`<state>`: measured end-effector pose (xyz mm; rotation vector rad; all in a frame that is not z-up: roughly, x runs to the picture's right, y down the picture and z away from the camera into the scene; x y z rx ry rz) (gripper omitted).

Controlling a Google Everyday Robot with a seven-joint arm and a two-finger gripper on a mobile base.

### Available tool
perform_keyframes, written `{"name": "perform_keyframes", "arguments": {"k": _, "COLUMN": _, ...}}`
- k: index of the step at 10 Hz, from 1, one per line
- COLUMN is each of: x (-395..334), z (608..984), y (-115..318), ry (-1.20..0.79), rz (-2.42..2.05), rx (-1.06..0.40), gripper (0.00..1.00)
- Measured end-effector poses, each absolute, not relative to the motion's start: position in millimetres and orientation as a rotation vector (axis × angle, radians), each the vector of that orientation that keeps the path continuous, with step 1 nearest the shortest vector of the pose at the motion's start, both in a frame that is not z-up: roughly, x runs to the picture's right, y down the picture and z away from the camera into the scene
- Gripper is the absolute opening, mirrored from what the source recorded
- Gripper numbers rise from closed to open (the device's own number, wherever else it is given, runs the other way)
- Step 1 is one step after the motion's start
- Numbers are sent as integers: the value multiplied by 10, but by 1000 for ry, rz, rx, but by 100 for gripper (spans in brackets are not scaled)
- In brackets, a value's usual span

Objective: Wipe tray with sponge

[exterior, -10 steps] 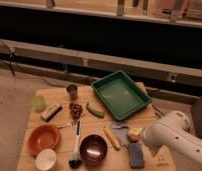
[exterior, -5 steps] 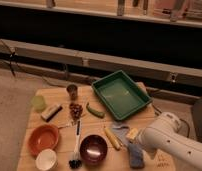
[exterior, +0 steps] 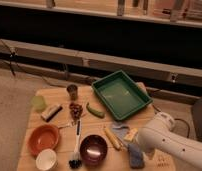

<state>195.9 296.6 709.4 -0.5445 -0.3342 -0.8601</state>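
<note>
The green tray sits empty at the back right of the wooden table. A blue-grey sponge lies flat near the table's front edge, right of the dark bowl. My white arm reaches in from the lower right. Its gripper is low by the sponge's far end, well in front of the tray. The arm's housing mostly hides the gripper.
On the table are an orange bowl, a white cup, a dark bowl, a brush, a green vegetable, a metal cup, a blue cloth and a yellow object. A dark ledge runs behind.
My arm has barely moved, only slightly down, and the gripper end still sits by the sponge. The sponge and tray have not moved.
</note>
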Motion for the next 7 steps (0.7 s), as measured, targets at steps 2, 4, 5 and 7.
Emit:
{"name": "perform_keyframes", "arguments": {"k": 2, "x": 1908, "z": 7205, "y": 3038, "ry": -352, "rz": -898, "rx": -571, "gripper": 80}}
{"name": "perform_keyframes", "arguments": {"k": 4, "x": 1891, "z": 7298, "y": 3119, "ry": -364, "rz": -916, "rx": -593, "gripper": 80}}
{"name": "perform_keyframes", "arguments": {"k": 5, "x": 1885, "z": 7324, "y": 3140, "ry": -369, "rz": -918, "rx": -598, "gripper": 80}}
{"name": "perform_keyframes", "arguments": {"k": 7, "x": 1874, "z": 7381, "y": 3190, "ry": -387, "rz": -911, "rx": -608, "gripper": 80}}
